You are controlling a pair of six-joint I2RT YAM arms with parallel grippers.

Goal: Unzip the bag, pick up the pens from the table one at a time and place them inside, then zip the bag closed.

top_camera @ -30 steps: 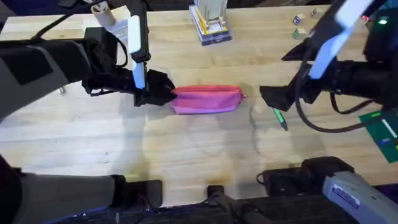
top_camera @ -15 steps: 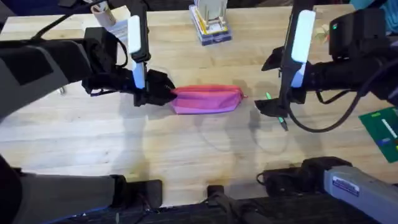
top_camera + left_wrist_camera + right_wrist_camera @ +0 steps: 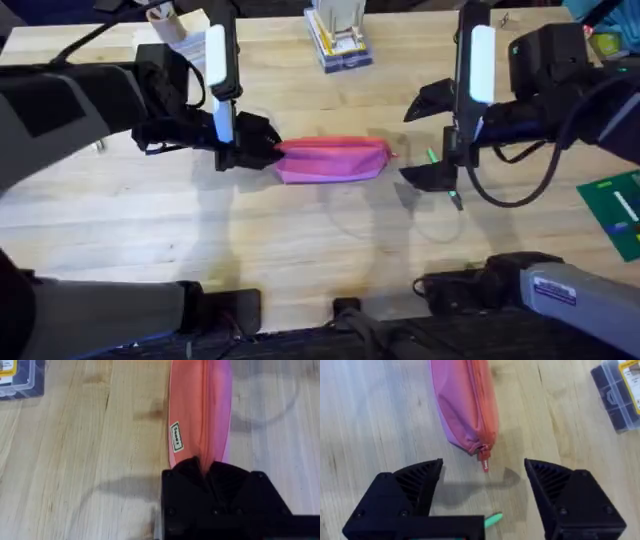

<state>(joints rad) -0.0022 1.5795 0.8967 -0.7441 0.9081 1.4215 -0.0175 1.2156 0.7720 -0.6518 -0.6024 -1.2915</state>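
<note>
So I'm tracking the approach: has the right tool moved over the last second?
Yes. The right tool has come down closer to the table, toward the pink bag's zipper end, open.

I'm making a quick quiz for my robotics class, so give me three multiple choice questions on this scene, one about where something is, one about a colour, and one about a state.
1. Where is the left gripper?
A. at one end of the bag
B. over the pen
C. beside the clear box

2. What colour is the pen?
A. red
B. green
C. black

3. How does the right gripper stand?
A. shut on the pen
B. shut on the zipper pull
C. open, holding nothing

Answers:
1 A, the left wrist view shows its fingers clamped on the bag's end.
2 B, its green body lies on the table.
3 C, its fingers stand wide apart before the pull.
</note>
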